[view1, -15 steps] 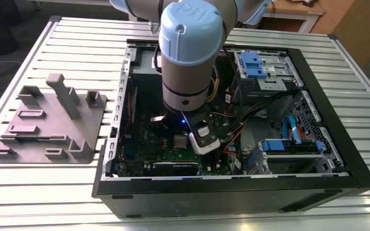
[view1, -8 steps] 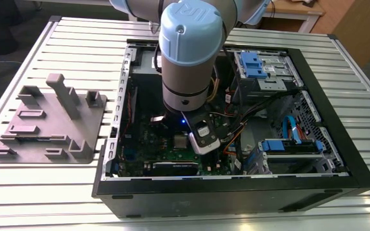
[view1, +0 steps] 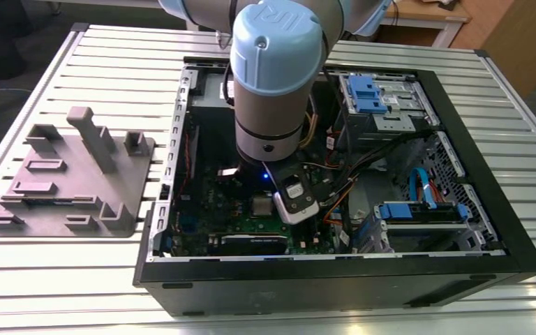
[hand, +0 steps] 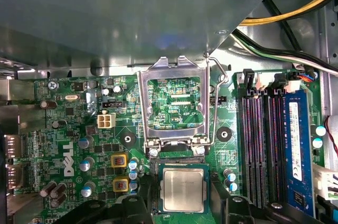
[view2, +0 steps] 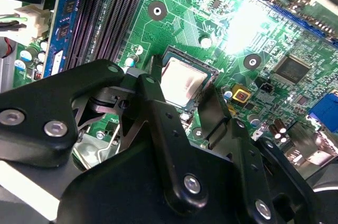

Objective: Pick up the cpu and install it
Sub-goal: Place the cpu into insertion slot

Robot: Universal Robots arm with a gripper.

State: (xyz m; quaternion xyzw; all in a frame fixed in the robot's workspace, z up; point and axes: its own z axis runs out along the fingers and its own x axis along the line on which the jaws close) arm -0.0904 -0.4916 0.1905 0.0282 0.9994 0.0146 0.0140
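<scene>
Lying flat with its silvery top upward, the cpu sits squarely within the dark rim of the socket on the green motherboard. Whether it is fully seated or a shade above its bed I cannot tell. That level, squared attitude is probably what the part demands, since it likely drops home only when its edges line up with the rim.

The hand straddles the chip from two opposite sides, its black links close against the chip's edges in both wrist views. I cannot tell whether it is gripping the chip or has let go. A hold by the edges would leave the underside free to meet the socket.

Just beside the socket, the metal socket frame stands swung open and upright on its hinge, apparently to leave the opening free for an approach from above. Memory slots run near one side of the socket, apart from the hand.

In the exterior view the arm reaches straight down into the open computer case. The case lies on its side on the slatted surface, so the board faces up. The grey fixture plate lies on the same surface at the exterior view's left, well apart from the socket.
</scene>
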